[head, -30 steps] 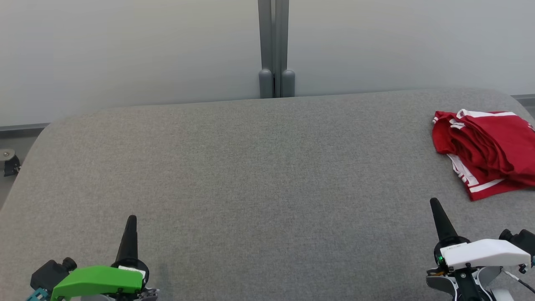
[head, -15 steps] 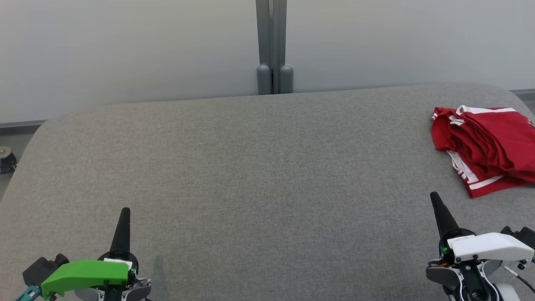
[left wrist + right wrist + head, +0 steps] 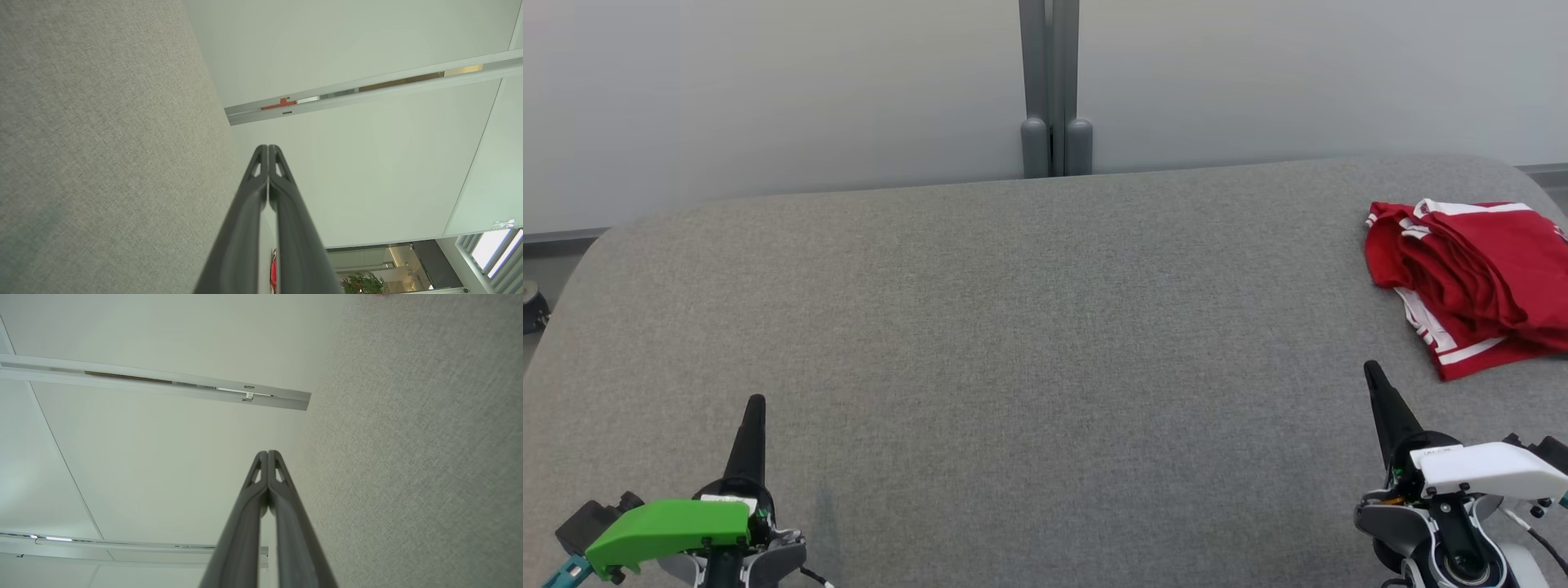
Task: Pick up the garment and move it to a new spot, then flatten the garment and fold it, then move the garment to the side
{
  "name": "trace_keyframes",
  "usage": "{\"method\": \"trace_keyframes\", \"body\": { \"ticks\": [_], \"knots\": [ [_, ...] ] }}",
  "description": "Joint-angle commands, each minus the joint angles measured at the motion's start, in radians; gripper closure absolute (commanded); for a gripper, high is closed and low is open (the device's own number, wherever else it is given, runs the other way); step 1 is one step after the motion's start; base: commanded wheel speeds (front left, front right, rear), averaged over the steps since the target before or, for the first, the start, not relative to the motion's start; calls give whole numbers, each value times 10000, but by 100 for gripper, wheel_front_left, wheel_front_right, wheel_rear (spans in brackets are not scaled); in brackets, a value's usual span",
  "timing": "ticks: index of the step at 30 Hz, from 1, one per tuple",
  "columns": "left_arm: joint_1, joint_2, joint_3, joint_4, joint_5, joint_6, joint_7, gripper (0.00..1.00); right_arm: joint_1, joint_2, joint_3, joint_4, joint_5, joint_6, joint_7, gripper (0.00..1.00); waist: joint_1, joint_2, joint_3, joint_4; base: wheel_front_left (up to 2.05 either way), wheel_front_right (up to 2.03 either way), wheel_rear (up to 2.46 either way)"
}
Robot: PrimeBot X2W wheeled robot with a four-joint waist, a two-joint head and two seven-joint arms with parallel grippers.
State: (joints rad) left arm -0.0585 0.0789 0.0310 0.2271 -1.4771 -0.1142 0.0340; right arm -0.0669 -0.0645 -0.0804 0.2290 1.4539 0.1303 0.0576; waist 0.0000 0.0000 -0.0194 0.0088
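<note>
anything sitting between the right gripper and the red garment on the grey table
Nothing visible does. The shut right gripper sits near the front, and the bunched red garment with white stripes lies further back and to its right. Bare grey fabric tabletop lies between them.

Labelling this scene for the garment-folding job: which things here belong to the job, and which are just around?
Belongs to the job:
red garment, white-striped, lying at the table's right
left hand, shut, empty
right hand, shut, empty
grey table

Just around:
grey post
pale wall panels
</note>
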Motion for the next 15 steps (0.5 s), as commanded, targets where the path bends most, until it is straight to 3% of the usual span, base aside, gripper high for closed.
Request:
{"method": "trace_keyframes", "body": {
  "ticks": [1,15],
  "knots": [
    [-262,54,81,-11,-227,-75,71,100,-160,12,-46,10,221,8,83,100,0,0,15,-7,0,0,0],
    [-451,22,336,118,-1205,-152,359,100,-375,42,-178,113,1198,7,363,100,0,0,145,-57,0,0,0]
  ]
}}
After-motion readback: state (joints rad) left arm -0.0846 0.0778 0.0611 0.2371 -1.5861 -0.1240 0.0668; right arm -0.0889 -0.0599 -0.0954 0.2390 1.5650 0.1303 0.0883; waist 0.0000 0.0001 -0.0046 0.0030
